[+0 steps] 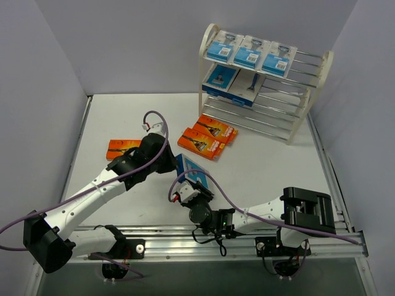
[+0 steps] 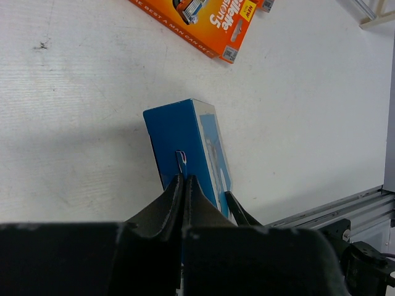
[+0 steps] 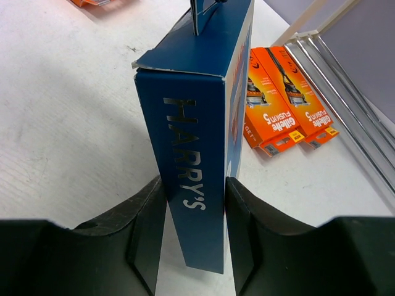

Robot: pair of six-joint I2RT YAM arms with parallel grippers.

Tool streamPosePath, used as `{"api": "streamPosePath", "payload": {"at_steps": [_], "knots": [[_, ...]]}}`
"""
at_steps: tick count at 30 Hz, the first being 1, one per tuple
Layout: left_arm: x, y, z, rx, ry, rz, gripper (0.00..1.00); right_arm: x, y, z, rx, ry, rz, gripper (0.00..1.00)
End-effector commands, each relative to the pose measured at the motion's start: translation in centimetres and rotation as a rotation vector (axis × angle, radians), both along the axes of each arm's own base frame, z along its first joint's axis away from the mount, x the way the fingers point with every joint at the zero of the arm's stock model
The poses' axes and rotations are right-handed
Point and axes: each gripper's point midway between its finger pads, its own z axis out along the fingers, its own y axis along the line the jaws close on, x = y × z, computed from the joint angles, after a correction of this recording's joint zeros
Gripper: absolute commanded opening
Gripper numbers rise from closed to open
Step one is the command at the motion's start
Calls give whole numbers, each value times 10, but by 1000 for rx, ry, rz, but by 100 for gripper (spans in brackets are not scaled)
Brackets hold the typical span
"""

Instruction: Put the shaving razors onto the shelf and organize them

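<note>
So right now you've got the blue rectangular cardboard razor box (image 3: 191,123) held up in the air above the white tabletop (image 1: 123,117), in front of both arms and well apart from the cream-white three-tier wire shelf (image 1: 281,117) at the back right. Your right gripper (image 3: 194,185) has a black finger on each side of the box, and both pads look pressed against its broad faces, so I'd call that a grip. Your left gripper (image 2: 184,179) is pinched fully shut at the box's far end, right on the little hang tab there. The tab is thin, but it does look caught between the fingertips. Two orange rectangular razor boxes (image 1: 208,137) lie flat side by side, touching each other, between the blue box and the shelf. A third orange box (image 1: 122,148) lies flat by itself off to the left, beside your left arm. On the shelf, the top tier holds three blue-and-white blister packs (image 1: 249,54) in a row. The middle tier has two blue-and-white boxes (image 1: 231,82) next to each other at its left end.
</note>
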Motion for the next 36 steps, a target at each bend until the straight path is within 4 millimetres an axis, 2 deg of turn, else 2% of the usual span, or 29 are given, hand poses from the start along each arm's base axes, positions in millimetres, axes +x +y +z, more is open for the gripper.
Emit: {"api": "streamPosePath", "payload": {"at_steps": [1, 2, 3, 4, 5, 6, 7, 8, 14, 20, 22, 23, 33, 36], "knots": [[1, -7, 15, -37, -22, -30, 2, 1, -4, 13, 48, -33, -44, 18], [1, -4, 16, -35, -31, -26, 5, 1, -5, 15, 58, -33, -45, 17], [2, -2, 16, -33, -34, -21, 11, 0, -5, 16, 64, -32, -42, 15], [2, 0, 18, -34, -40, -17, 35, 0, -5, 16, 68, -32, -40, 12], [2, 3, 15, -27, -40, -16, 42, -1, -5, 15, 72, -28, -38, 9], [1, 6, 18, -33, -48, -11, 46, -1, -5, 16, 76, -26, -35, 7], [3, 10, 18, -36, -52, 0, 50, -1, -5, 15, 81, -24, -34, 0], [2, 11, 18, -35, -58, -2, 55, -1, -5, 15, 83, -22, -35, 0], [2, 27, 16, -26, -54, 17, 65, -4, -8, 10, 115, -2, -36, 0], [-3, 9, 8, -93, -56, -69, 81, -6, -4, 9, 127, 8, -19, 0], [-3, -2, 15, -152, -86, -104, 97, -6, -4, 9, 128, 9, -18, 0], [-5, -3, 11, -162, -85, -107, 97, -7, -3, 9, 134, 13, -14, 0], [-4, -30, 24, -198, -147, -184, 94, -8, 3, 1, 117, 23, -4, 0], [-4, -37, 21, -216, -150, -199, 94, -8, 5, -1, 114, 25, -3, 0]]}}
